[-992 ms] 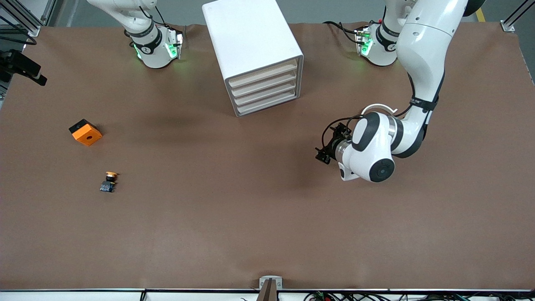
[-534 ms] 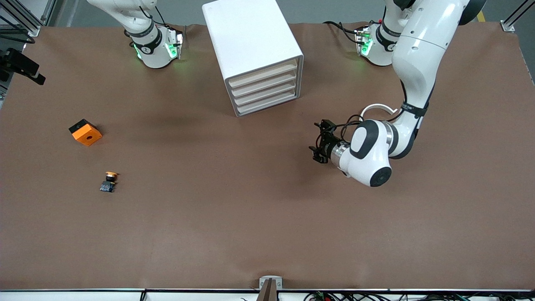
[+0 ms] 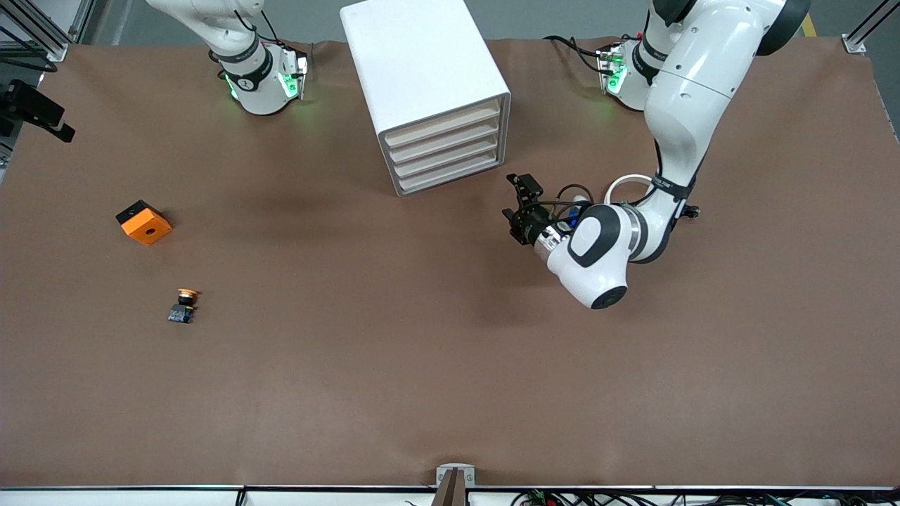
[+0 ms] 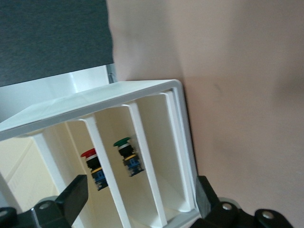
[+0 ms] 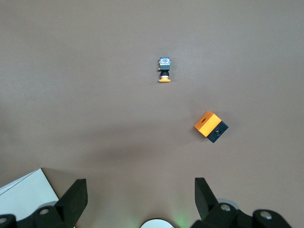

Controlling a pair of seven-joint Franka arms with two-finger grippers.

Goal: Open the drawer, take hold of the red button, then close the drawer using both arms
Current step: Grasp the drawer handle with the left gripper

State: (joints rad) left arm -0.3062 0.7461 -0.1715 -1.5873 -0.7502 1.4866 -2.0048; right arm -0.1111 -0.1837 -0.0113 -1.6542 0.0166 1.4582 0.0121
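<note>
While hanging low over the brown surface (image 3: 450, 351) just off the cabinet (image 3: 429, 84) corner, left tool (image 3: 518, 207) spread wide, gripping nothing. Closer to the cabinet's open compartments than a second ago. Red-capped button (image 4: 93, 166) seen through the cabinet frame beside a green-capped one (image 4: 127, 156). Plenty of bare room ahead of the compartments. Right tool (image 5: 137, 199) waiting high, spread wide, over orange cube (image 3: 143, 222) and yellow-capped button (image 3: 184, 304).
</note>
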